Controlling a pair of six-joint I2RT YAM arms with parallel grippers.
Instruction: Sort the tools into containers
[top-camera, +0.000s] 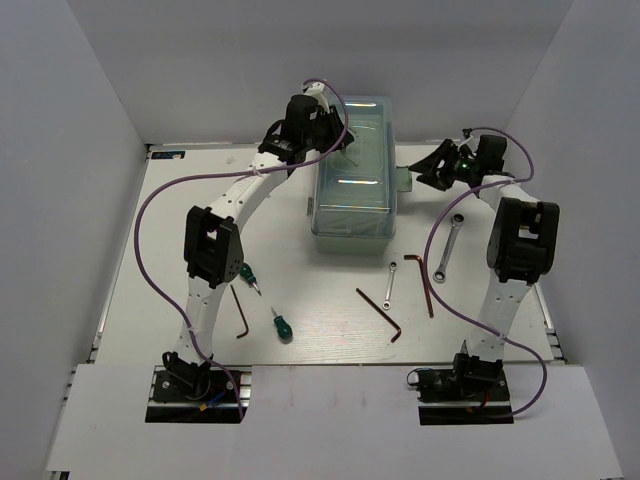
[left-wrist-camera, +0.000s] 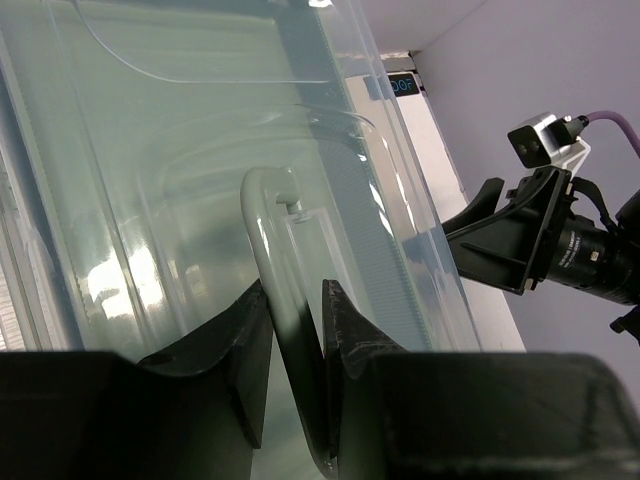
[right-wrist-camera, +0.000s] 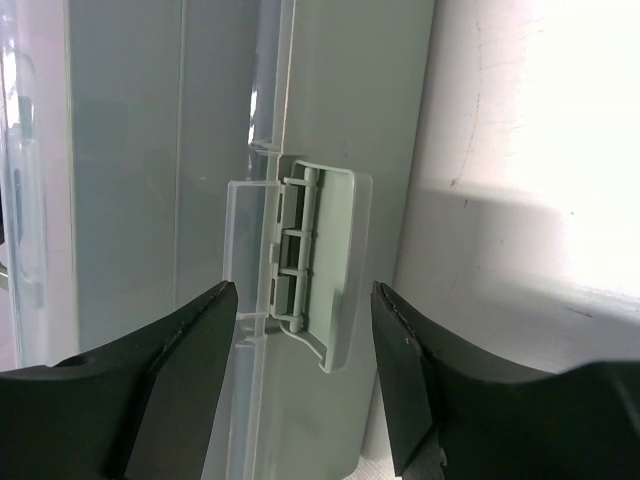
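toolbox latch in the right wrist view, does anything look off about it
Yes. The latch is swung out from the side wall of the toolbox instead of lying flat against it, so it looks unfastened. It sits between the fingers of the open right gripper. No crack or break shows.

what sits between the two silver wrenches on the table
A thin dark hex key lies between the small wrench and the larger wrench. The top view shows it, and it seems to touch neither.
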